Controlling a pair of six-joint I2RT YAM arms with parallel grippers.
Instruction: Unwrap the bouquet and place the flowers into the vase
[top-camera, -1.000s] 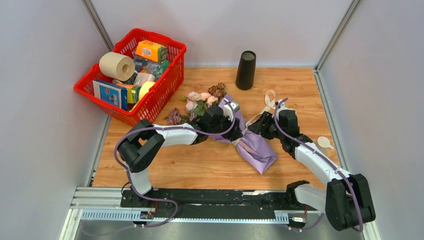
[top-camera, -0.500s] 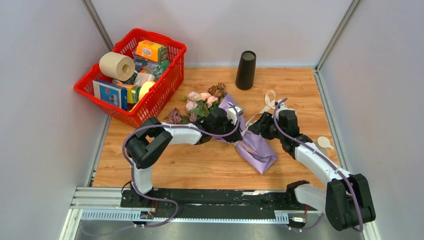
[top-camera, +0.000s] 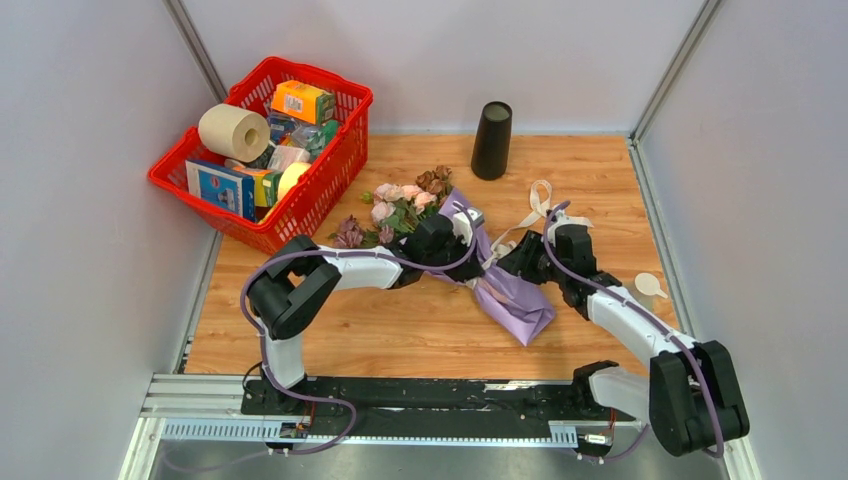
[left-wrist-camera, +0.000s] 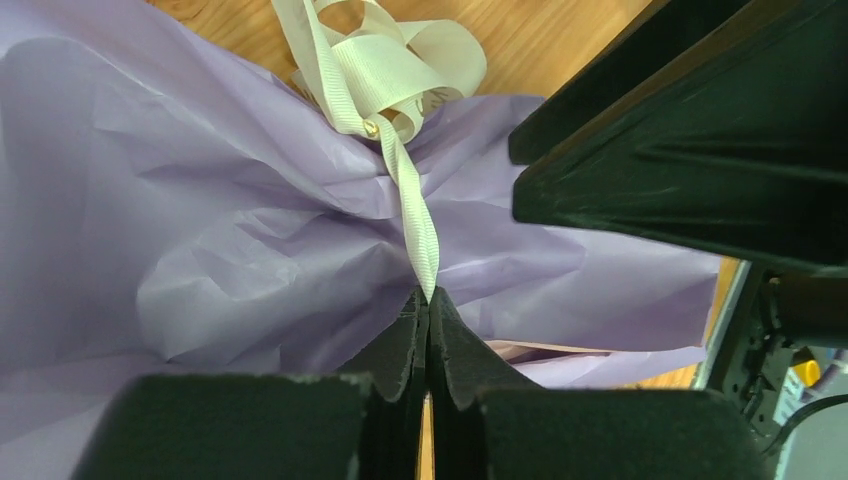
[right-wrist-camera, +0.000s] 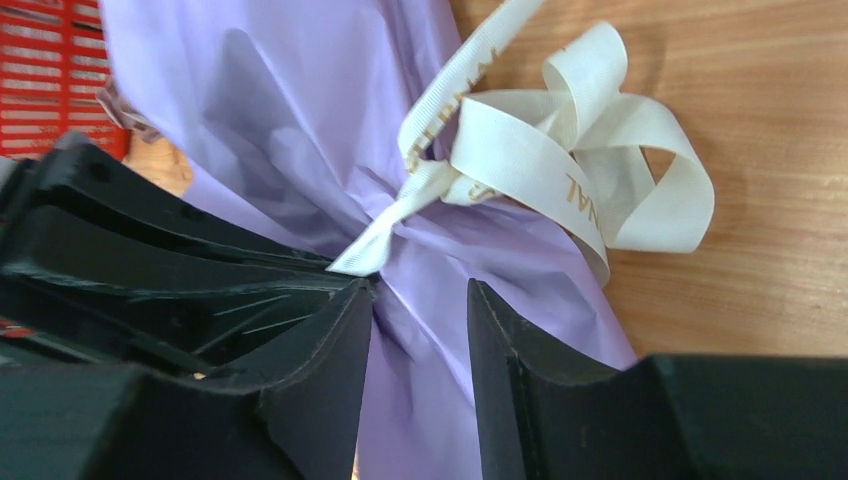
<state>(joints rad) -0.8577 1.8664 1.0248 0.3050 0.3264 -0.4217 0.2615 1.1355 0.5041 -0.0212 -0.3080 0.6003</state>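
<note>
While left hand (left-wrist-camera: 428, 300) pinches ribbon (left-wrist-camera: 372, 75) | right hand (right-wrist-camera: 420, 292) spread | ribbon's gold lettering illegible

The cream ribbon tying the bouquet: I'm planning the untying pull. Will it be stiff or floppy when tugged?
Probably floppy: the cream woven ribbon lies in loose, curling loops on the wooden table. Likely light and not slippery, given its ribbed weave. A tug may also drag the thin, crumpled lilac wrapping paper it cinches.
</note>
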